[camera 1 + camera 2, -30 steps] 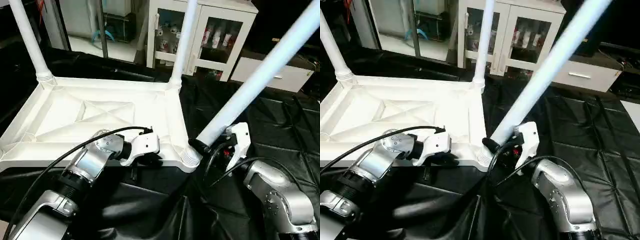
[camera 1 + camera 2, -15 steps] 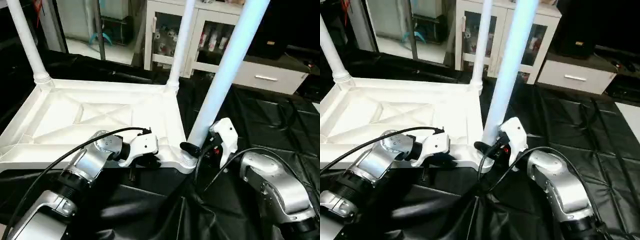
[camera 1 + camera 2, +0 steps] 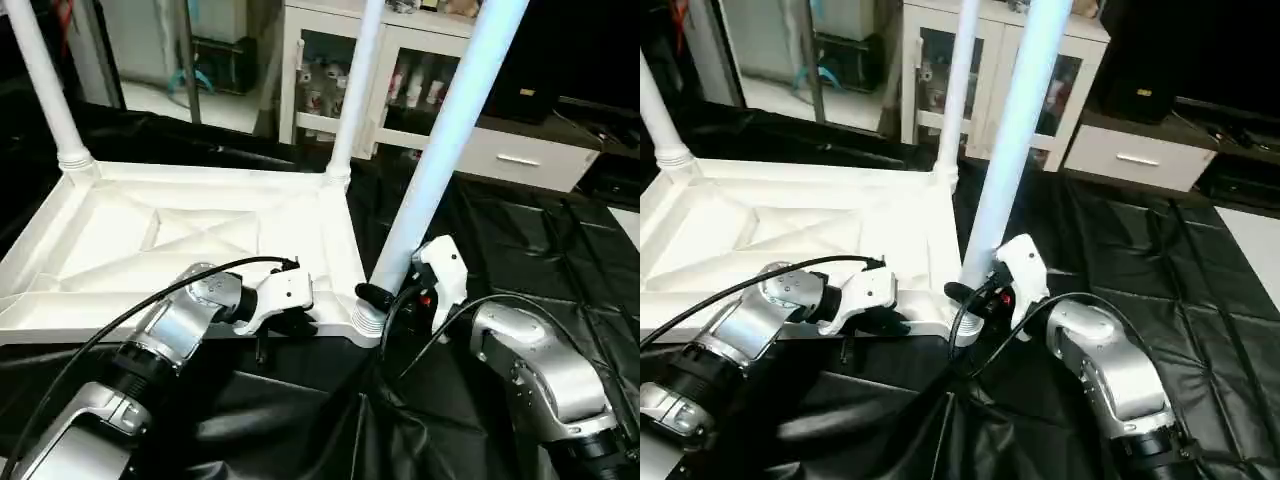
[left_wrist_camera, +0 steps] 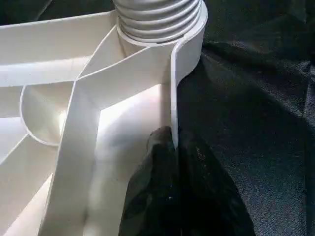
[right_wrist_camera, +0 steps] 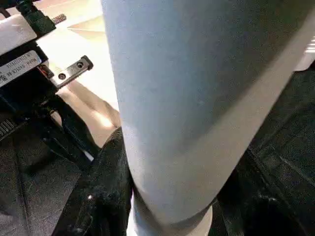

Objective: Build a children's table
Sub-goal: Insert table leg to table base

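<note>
The children's table lies upside down on black cloth, its white ribbed tabletop (image 3: 180,230) facing up. Two white legs stand in the far corners, one on the left (image 3: 40,80) and one on the right (image 3: 355,90). A third leg (image 3: 450,130) rises from the near right corner socket (image 3: 368,318), leaning slightly right. My right gripper (image 3: 385,295) is shut around this leg just above the socket; a black finger (image 5: 106,196) hugs the tube (image 5: 197,98). My left gripper (image 3: 290,325) is shut on the tabletop's near rim (image 4: 173,98), pinching the thin wall beside the threaded socket (image 4: 157,19).
A white glass-door cabinet (image 3: 420,70) and a low white drawer unit (image 3: 520,160) stand behind the work. Wrinkled black cloth (image 3: 540,240) covers the surface to the right and front. A black cable (image 3: 150,300) runs along my left forearm.
The third leg has swung from a strong lean to the right to nearly upright in its socket, with my right gripper following it. The left gripper has kept its hold.
</note>
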{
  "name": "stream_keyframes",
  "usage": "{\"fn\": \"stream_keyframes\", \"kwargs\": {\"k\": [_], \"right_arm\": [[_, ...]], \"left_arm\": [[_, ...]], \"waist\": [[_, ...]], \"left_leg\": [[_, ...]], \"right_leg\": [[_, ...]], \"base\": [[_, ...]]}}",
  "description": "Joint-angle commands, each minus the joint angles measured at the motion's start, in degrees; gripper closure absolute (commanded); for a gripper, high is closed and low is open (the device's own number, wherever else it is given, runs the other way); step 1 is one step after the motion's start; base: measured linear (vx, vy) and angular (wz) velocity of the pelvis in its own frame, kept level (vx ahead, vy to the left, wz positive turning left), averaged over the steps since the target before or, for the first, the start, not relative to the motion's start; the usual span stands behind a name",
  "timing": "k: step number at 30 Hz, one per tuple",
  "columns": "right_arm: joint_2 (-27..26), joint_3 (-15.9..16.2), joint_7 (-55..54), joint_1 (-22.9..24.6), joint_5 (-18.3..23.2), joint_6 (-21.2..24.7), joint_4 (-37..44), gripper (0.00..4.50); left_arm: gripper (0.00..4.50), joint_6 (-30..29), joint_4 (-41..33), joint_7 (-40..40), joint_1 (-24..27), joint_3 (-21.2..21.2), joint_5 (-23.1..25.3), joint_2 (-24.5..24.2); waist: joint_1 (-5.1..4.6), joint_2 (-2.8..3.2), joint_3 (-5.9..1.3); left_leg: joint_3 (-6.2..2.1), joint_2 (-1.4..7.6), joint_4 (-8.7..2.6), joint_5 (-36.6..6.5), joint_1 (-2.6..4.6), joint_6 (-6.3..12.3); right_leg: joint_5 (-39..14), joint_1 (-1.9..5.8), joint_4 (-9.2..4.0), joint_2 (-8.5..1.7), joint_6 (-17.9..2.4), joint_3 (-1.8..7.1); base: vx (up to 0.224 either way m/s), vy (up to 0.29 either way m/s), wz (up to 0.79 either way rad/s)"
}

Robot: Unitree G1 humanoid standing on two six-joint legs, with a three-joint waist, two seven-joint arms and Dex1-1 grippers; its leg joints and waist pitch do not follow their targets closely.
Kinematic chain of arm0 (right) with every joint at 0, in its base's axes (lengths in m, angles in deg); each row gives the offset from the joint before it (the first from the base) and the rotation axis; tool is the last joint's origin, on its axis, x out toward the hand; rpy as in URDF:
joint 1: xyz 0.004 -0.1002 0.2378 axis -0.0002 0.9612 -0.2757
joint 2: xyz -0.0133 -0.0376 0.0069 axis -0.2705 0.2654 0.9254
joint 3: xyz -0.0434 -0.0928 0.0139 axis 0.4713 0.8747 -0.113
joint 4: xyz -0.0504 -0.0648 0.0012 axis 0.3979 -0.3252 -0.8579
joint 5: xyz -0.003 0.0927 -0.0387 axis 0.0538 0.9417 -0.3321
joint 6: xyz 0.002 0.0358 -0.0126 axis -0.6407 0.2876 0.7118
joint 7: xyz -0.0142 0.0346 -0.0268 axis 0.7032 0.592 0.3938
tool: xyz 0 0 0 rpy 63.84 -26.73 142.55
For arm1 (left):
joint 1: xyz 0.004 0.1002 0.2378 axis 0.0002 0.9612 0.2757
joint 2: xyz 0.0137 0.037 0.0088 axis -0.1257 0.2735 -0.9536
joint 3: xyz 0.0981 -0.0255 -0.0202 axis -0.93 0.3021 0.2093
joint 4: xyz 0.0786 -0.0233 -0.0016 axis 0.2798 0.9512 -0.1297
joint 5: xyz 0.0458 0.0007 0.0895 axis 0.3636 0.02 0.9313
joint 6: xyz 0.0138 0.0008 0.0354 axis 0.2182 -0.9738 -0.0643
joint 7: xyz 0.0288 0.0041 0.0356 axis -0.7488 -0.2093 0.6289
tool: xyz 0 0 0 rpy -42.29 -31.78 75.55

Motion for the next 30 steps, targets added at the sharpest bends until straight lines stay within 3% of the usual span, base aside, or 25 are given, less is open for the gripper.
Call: {"fn": "stream_keyframes", "kwargs": {"k": [1,8,11,13,14,15,17,18,19,20,21,22,23,24,25,26,27,28,29,30], "right_arm": [[0.66,2.68,-2.34,3.49,-4.63,3.4,-8.36,2.65],[-2.48,0.28,-9.52,2.12,-6.28,2.75,-11.59,2.65],[-4.86,-1.57,-15.35,0.5,-7.5,2.28,-14.71,2.65],[-8.68,-4.95,-24.63,-2.7,-8.74,1.78,-19.94,2.65],[-8.86,-5.1,-25.06,-2.86,-8.8,1.75,-20.2,2.65],[-9.52,-5.68,-26.77,-3.57,-9.05,1.63,-21.32,2.65],[-10.71,-6.5,-29.57,-4.91,-9.29,1.35,-23.43,2.65],[-13.41,-8.13,-36.16,-8.21,-9.84,-0.85,-28.46,2.65],[-13.41,-8.13,-36.16,-8.21,-9.84,-0.85,-28.46,2.65],[-14.46,-8.77,-38.76,-9.51,-10.21,-1.98,-30.44,2.65],[-15.83,-9.77,-41.74,-10.97,-10.08,-3.54,-32.85,2.65],[-17.01,-10.32,-44.17,-12.52,-10.0,-5.3,-35.58,2.65],[-17.82,-10.66,-45.87,-13.65,-9.9,-6.6,-37.68,2.65],[-18.03,-10.81,-46.26,-13.9,-9.8,-6.88,-38.17,2.65],[-19.6,-12.17,-49.74,-16.06,-9.16,-9.58,-42.47,2.65],[-20.14,-12.77,-51.24,-16.97,-8.99,-10.77,-44.32,2.65],[-20.14,-12.77,-51.24,-16.97,-8.99,-10.77,-44.32,2.65],[-20.84,-13.7,-53.29,-18.66,-8.66,-12.77,-47.17,2.65],[-21.01,-14.18,-53.98,-19.47,-8.62,-13.74,-48.01,2.65],[-21.07,-14.46,-54.31,-19.92,-8.61,-14.31,-48.36,2.65]], "left_arm": [[4.5,-0.4,0.51,1.01,0.32,-0.67,0.76,0.45],[4.5,-2.58,-0.24,1.8,0.54,0.47,-0.96,1.73],[4.5,-5.22,-0.84,3.29,0.28,1.34,-1.89,3.48],[4.5,-8.72,-0.15,7.28,-1.11,2.26,-1.93,6.75],[4.5,-8.87,-0.09,7.49,-1.18,2.31,-1.92,6.92],[4.5,-9.37,0.29,8.54,-1.58,2.54,-1.86,7.66],[4.5,-10.32,1.06,10.43,-2.46,2.98,-1.85,9.11],[4.5,-12.9,3.4,16.45,-5.11,4.38,-1.49,13.1],[4.5,-12.9,3.4,16.45,-5.11,4.38,-1.49,13.1],[4.5,-13.92,4.33,18.96,-6.16,4.93,-1.19,14.67],[4.5,-15.19,5.55,22.24,-7.46,5.6,-0.7,16.52],[4.5,-15.42,7.18,25.78,-8.93,6.08,-0.14,18.56],[4.5,-15.68,8.15,28.1,-9.85,6.43,0.28,19.93],[4.5,-15.66,8.39,28.48,-10.06,6.47,0.31,20.23],[4.5,-14.75,10.68,31.91,-11.95,6.86,0.57,22.86],[4.5,-14.32,11.59,33.19,-12.66,6.94,0.54,23.77],[4.5,-14.32,11.59,33.19,-12.66,6.94,0.54,23.77],[4.5,-13.5,12.74,34.12,-13.78,6.45,0.78,25.01],[4.5,-12.96,12.95,33.97,-14.21,6.11,0.89,25.35],[4.5,-12.62,13.01,33.79,-14.43,5.92,0.94,25.5]], "waist": [[-0.09,1.0,-0.74],[-0.54,1.0,-0.4],[-1.32,1.35,-0.24],[-2.42,1.64,-0.25],[-2.59,1.92,-0.24],[-2.96,2.11,-0.23],[-3.3,2.4,-0.15],[-3.57,2.07,0.01],[-3.84,2.11,0.21],[-3.86,2.08,0.28],[-4.08,2.4,0.31],[-3.51,2.77,0.21],[-2.55,3.33,0.87],[0.49,2.38,0.36],[-0.28,-1.92,0.3],[-0.45,-1.6,-0.39],[0.14,-1.75,-0.89],[1.34,-0.12,-1.99],[0.99,0.33,-2.09],[0.01,0.74,-1.54]], "left_leg": [[-3.42,4.99,-5.31,-30.0,0.82,-3.89],[-3.86,4.94,-5.41,-33.0,0.91,-4.07],[-4.63,4.85,-5.55,-36.66,1.0,-5.02],[-5.61,4.78,-6.12,-39.55,0.33,-5.78],[-5.69,4.88,-6.29,-40.53,0.4,-6.18],[-6.06,4.84,-6.6,-42.64,0.31,-6.47],[-6.01,4.86,-6.77,-44.63,0.6,-6.63],[-5.71,4.65,-6.51,-44.76,0.96,-6.36],[-5.48,4.32,-5.96,-45.33,1.93,-6.0],[-5.48,4.24,-5.83,-45.1,2.1,-5.54],[-5.58,4.76,-6.67,-45.91,1.17,-5.52],[-5.29,6.12,-9.6,-48.44,-1.84,-5.82],[-4.06,6.86,-12.83,-52.03,-4.1,-6.21],[-0.47,5.61,-13.05,-48.78,-3.26,-4.03],[-1.27,2.75,-2.49,-33.96,3.79,-3.54],[-1.82,1.75,2.82,-22.78,4.04,-1.21],[-3.87,2.43,0.81,-6.63,-3.33,1.13],[-3.9,3.37,-2.96,1.57,-3.48,-1.36],[-3.79,4.13,-3.19,0.43,-1.52,-2.19],[-3.54,4.31,-3.2,-4.12,-0.85,-4.08]], "right_leg": [[-29.55,-0.73,-5.54,-5.94,-5.87,3.51],[-35.69,-1.06,-6.17,-6.07,-4.28,3.27],[-39.42,-1.05,-6.64,-6.12,-3.31,2.49],[-37.5,0.08,-6.77,-5.83,-3.1,1.42],[-36.38,0.16,-6.64,-5.77,-3.43,1.28],[-34.78,0.66,-6.71,-5.52,-3.44,0.48],[-31.59,0.51,-6.66,-5.46,-4.04,0.3],[-32.55,-0.08,-7.06,-5.55,-4.14,0.22],[-35.24,-0.81,-7.99,-5.37,-3.65,-0.7],[-35.95,-0.58,-8.38,-5.26,-3.01,-1.17],[-33.82,0.6,-7.41,-5.11,-2.96,-1.63],[-25.43,3.35,-1.7,-3.97,-3.66,-1.12],[-20.58,4.67,2.64,-2.45,-3.87,-1.33],[-11.55,2.77,5.45,-1.14,-3.36,0.19],[-38.67,-5.27,-5.78,-7.32,-2.27,3.82],[-48.04,-5.6,-8.46,-9.72,-2.7,4.74],[-45.87,1.93,-5.87,-11.05,-2.51,6.14],[-25.67,2.13,-2.95,-6.54,-2.85,2.81],[-15.9,0.25,-2.09,-4.84,-3.63,2.25],[-3.08,-0.43,-1.0,-3.84,-6.54,2.34]], "base": [[0.0,0.0,0.0],[0.0,0.0,0.0],[0.0,0.0,0.0],[0.0,0.0,0.0],[-0.043,0.038,-0.19],[0.0,0.0,0.0],[0.0,0.0,0.0],[0.0,0.0,0.0],[0.0,0.0,0.0],[0.0,0.0,0.0],[0.0,0.0,0.0],[0.0,0.0,0.0],[-0.084,-0.004,0.06],[-0.055,-0.089,0.33],[-0.055,-0.089,0.33],[0.105,-0.141,0.18],[0.178,-0.053,-0.33],[0.178,-0.053,-0.33],[0.115,0.003,-0.16],[0.0,0.0,0.0]]}}
